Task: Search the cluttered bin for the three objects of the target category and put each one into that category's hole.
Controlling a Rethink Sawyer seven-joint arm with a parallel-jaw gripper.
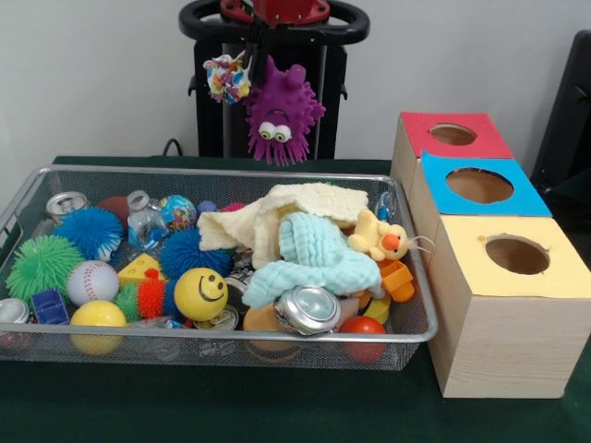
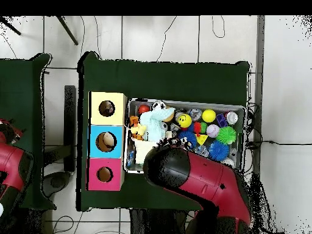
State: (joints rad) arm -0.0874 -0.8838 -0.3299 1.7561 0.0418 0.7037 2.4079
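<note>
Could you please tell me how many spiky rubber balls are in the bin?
4: green at the left end, blue behind it, blue mid-bin, small orange beside the smiley ball. Cloths may hide more.

No readable text or numbers anywhere (can tops included).

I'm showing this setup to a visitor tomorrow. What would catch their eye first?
Probably the purple spiky toy with googly eyes, hanging under the arm above the far edge of the wire bin. Next, the bin's bright clutter: a yellow smiley ball near its front, with pale cloths heaped in the middle. Beside the bin stand three wooden boxes topped red, blue and yellow, each with a round hole.
</note>
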